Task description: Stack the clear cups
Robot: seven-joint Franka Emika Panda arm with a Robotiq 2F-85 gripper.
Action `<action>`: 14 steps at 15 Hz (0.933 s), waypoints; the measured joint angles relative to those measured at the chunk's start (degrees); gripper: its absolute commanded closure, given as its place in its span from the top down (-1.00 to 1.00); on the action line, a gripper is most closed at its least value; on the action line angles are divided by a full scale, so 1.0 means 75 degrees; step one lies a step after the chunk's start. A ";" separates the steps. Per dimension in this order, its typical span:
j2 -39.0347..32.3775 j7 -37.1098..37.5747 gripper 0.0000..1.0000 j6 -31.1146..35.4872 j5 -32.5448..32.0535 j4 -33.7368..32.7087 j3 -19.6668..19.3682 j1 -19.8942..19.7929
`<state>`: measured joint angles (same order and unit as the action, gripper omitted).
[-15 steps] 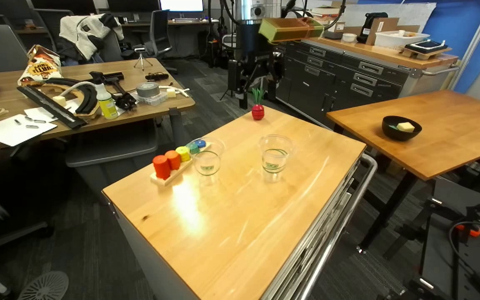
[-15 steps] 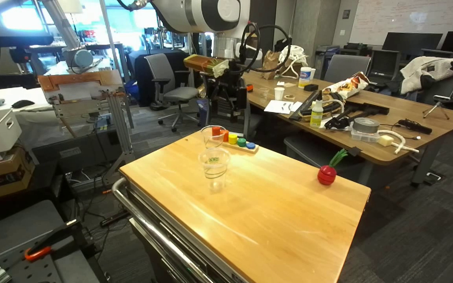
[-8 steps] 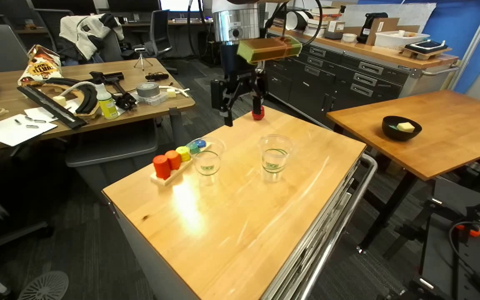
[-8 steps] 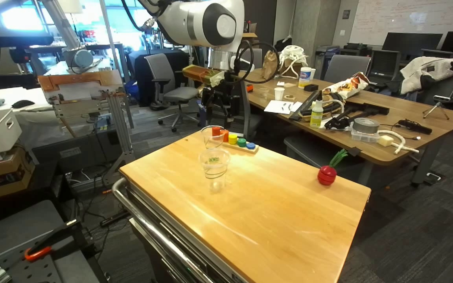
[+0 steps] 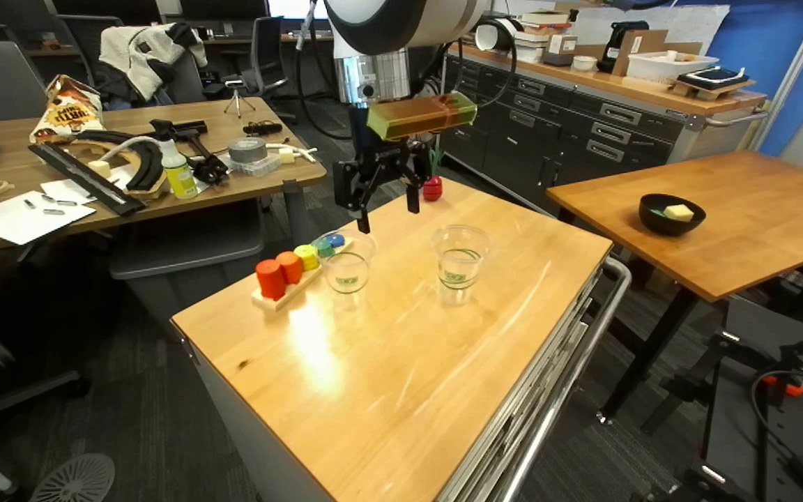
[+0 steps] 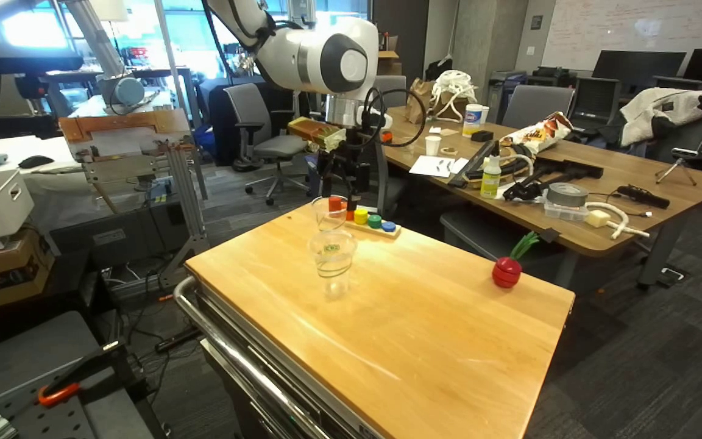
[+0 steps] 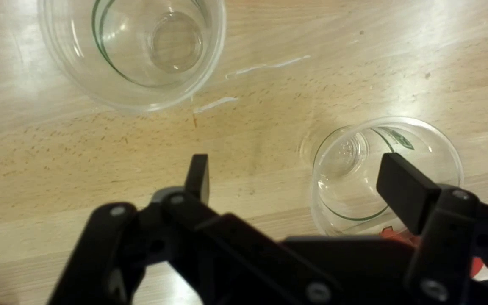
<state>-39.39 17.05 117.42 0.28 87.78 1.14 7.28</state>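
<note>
In an exterior view, the left clear cup (image 5: 346,272) stood upright on the wooden tabletop (image 5: 387,376), near the row of coloured blocks (image 5: 304,258), with the right clear cup (image 5: 459,267) upright and apart from it. Above the tabletop hung the gripper (image 5: 388,214), its fingers (image 7: 405,190) released and spread wide; a red toy (image 5: 432,189) stood near the far edge.

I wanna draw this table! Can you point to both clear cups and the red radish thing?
Clear cup on the left (image 5: 347,272): in an exterior view, on its front wall.
Clear cup on the right (image 5: 458,270): in an exterior view, on its front wall.
Red radish thing (image 6: 506,272): in an exterior view, on its red body.
</note>
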 measured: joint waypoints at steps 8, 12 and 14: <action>-0.0973 0.0441 1.00 -0.0053 0.0000 -0.1102 -0.0009 0.0111; -0.1458 0.0554 0.11 -0.0264 0.0000 -0.1546 -0.0031 0.0161; -0.1633 0.0571 -0.20 -0.0339 0.0000 -0.1709 -0.0049 0.0162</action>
<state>-51.64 21.34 114.88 0.28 74.96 0.78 8.49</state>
